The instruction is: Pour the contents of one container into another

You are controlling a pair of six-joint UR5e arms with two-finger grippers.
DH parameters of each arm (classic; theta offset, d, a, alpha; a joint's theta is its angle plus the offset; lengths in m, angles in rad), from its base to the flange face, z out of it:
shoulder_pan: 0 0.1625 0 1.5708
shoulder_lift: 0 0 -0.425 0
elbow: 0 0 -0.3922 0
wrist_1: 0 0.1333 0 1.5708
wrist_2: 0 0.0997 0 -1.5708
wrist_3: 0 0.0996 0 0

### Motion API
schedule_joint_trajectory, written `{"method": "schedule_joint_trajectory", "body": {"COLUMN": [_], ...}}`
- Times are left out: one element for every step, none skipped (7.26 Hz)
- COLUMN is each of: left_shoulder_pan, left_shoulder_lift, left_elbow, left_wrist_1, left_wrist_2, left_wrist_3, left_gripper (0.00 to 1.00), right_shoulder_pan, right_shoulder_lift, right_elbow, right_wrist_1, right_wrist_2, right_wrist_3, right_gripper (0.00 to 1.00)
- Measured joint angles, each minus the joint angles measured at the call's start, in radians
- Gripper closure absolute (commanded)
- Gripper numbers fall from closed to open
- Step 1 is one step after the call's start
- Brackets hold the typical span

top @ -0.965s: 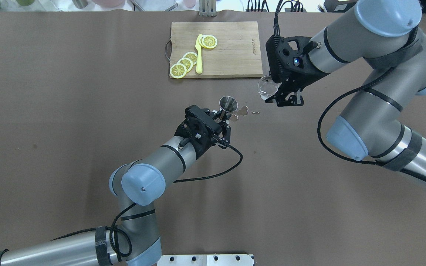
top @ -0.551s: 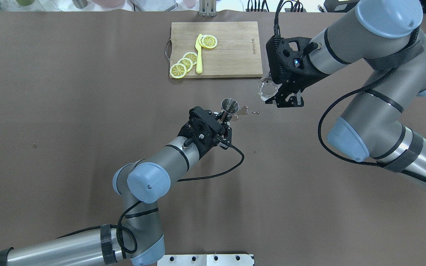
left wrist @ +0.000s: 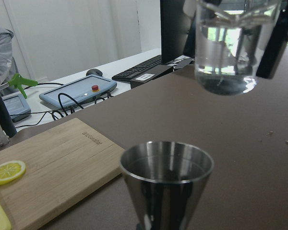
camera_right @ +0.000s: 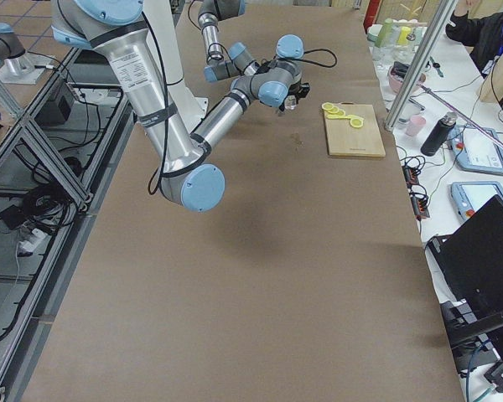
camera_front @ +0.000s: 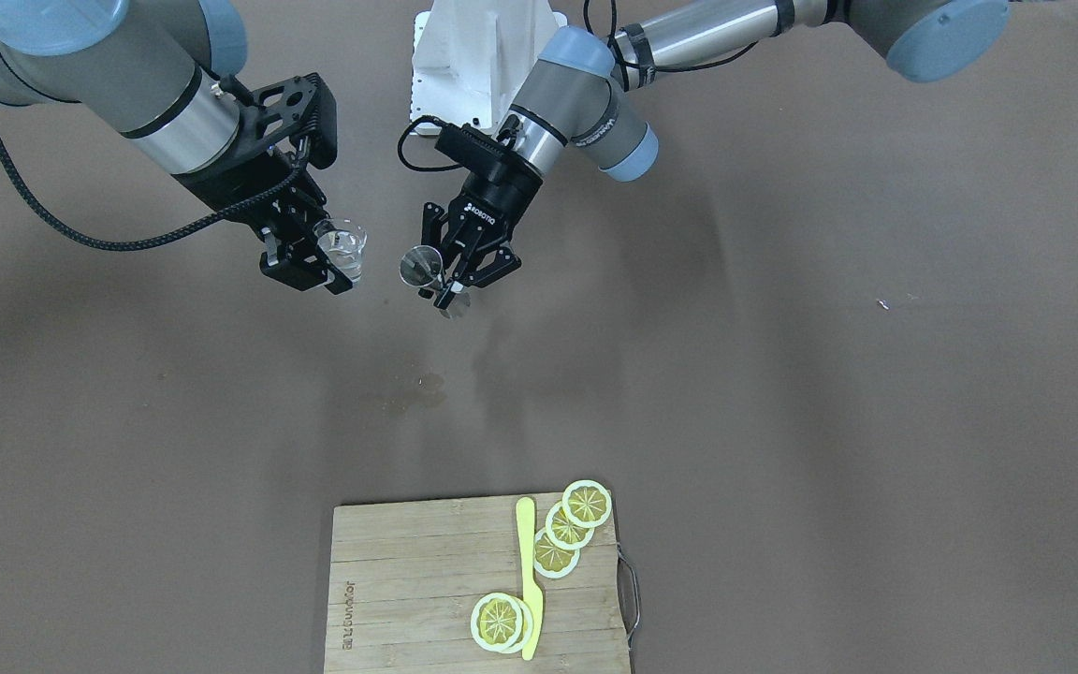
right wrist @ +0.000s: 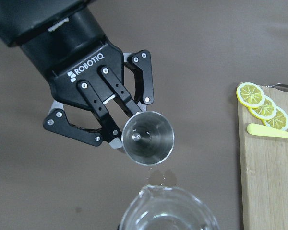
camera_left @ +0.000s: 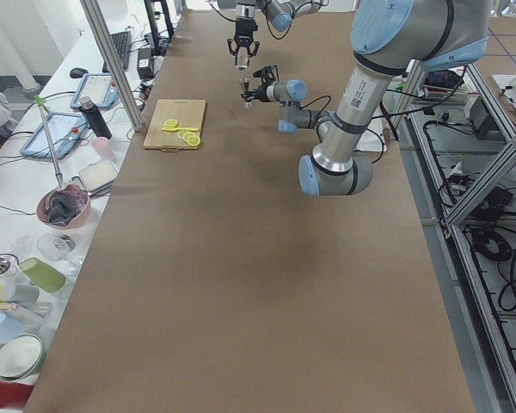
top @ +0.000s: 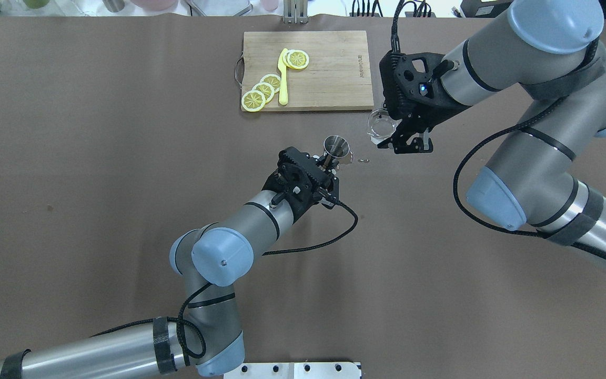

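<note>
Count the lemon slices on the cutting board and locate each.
5 lemon slices: three overlap in a row near the cutting board's handle end; two overlap beside the knife, one mostly hidden.

Overhead reference, 12 o'clock pointing away from the robot. The cutting board [top: 329,79] is lying on the table [top: 98,158] at the far edge. On the board, the knife [top: 283,79] is running 12 to 6, with a row of lemon slices [top: 263,90] lying at its 8 o'clock and more slices touching its tip at 1 o'clock. The jigger [top: 336,146] is sitting in the left gripper [top: 328,162], at the board's 6 o'clock. The beaker [top: 380,125] is hanging in the right gripper [top: 403,134], at the jigger's 2 o'clock and apart from it. Droplets [top: 363,160] are lying on the table at the jigger's 4 o'clock.
</note>
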Motion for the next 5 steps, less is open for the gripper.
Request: {"method": "schedule_joint_trajectory", "body": {"left_shoulder_pan": [0.000, 0.000, 0.000, 0.000, 0.000], "left_shoulder_lift": [-0.003, -0.004, -0.005, -0.005, -0.005], "left_elbow": [0.000, 0.001, 0.001, 0.000, 0.001], "left_wrist_1": [0.001, 0.001, 0.001, 0.001, 0.001], "left_wrist_2": [0.000, 0.001, 0.003, 0.005, 0.006], "left_wrist_3": [0.000, 0.000, 0.000, 0.000, 0.000], "left_gripper": [1.00, 1.00, 1.00, 1.00, 1.00], "right_shoulder_pan": [0.000, 0.000, 0.000, -0.001, -0.002], "right_shoulder_lift": [0.002, 0.004, 0.006, 0.008, 0.013], "right_elbow": [0.001, 0.001, 0.000, 0.000, 0.000], "right_wrist_1": [0.000, 0.000, 0.000, -0.002, -0.009], "right_wrist_2": [0.000, 0.000, 0.000, 0.000, -0.001], "right_wrist_3": [0.001, 0.001, 0.001, 0.001, 0.001], "right_gripper": [1.00, 1.00, 1.00, 1.00, 1.00]}}
